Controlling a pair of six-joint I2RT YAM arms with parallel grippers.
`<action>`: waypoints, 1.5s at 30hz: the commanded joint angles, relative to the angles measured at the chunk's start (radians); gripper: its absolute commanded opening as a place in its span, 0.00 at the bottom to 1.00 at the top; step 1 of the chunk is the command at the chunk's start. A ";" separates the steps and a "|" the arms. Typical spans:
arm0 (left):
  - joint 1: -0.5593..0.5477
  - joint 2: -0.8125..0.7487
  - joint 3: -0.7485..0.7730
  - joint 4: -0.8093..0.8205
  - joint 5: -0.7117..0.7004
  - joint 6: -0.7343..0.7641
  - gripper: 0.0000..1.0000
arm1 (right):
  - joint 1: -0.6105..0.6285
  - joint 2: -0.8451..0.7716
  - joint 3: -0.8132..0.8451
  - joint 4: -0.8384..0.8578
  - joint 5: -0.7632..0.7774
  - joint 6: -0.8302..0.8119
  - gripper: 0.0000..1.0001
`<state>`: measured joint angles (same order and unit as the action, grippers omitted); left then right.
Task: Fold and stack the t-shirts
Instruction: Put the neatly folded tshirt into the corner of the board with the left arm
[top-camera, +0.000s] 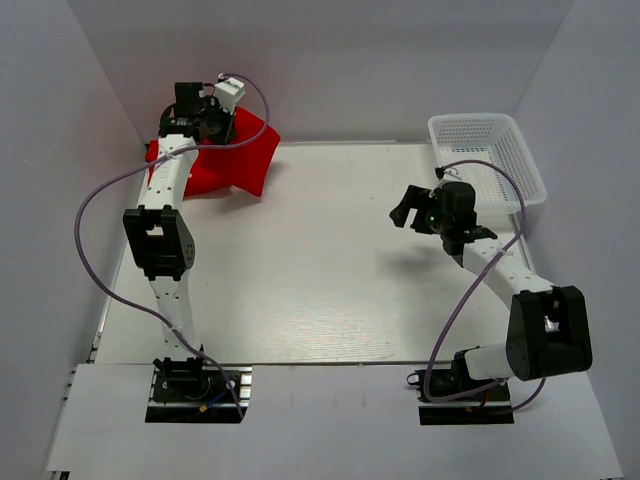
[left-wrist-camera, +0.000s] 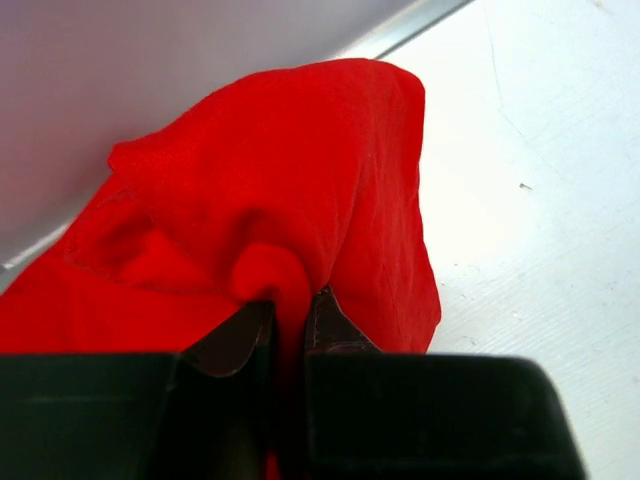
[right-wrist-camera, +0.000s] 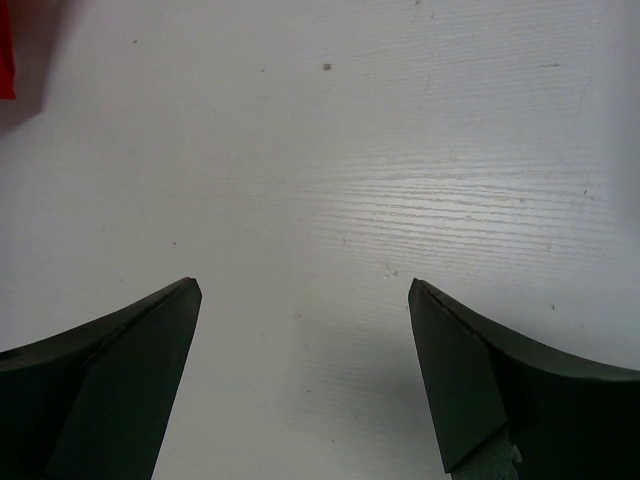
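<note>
A bright red t-shirt (top-camera: 243, 155) hangs over the table's far left corner. My left gripper (top-camera: 212, 122) holds it up, well above the table. In the left wrist view the left gripper (left-wrist-camera: 290, 305) is shut on a raised fold of the t-shirt (left-wrist-camera: 290, 160), and the cloth drapes away from the jaws toward the wall. My right gripper (top-camera: 407, 212) hovers over the bare table beside the basket. Its fingers stand wide open with nothing between them (right-wrist-camera: 305, 290). A sliver of the red t-shirt (right-wrist-camera: 5, 55) shows at the upper left edge of the right wrist view.
A white plastic mesh basket (top-camera: 470, 121) stands at the far right corner, just behind the right arm. The white table (top-camera: 320, 280) stretches between the two arms. Grey walls close in the left, back and right sides. A purple cable (top-camera: 90, 215) loops out left of the left arm.
</note>
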<state>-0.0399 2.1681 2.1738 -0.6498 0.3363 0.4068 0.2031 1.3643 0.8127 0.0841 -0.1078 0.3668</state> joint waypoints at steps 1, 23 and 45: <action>0.026 -0.042 0.066 0.016 0.064 0.018 0.00 | 0.004 0.025 0.040 0.057 -0.029 0.018 0.90; 0.192 -0.010 0.141 0.087 0.181 -0.017 0.00 | 0.027 0.105 0.103 0.039 0.017 0.029 0.90; 0.318 0.140 0.121 0.185 0.104 -0.086 0.00 | 0.045 0.147 0.172 -0.046 0.103 0.026 0.90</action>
<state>0.2611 2.3444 2.2814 -0.5381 0.4969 0.3271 0.2409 1.4971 0.9337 0.0471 -0.0284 0.3923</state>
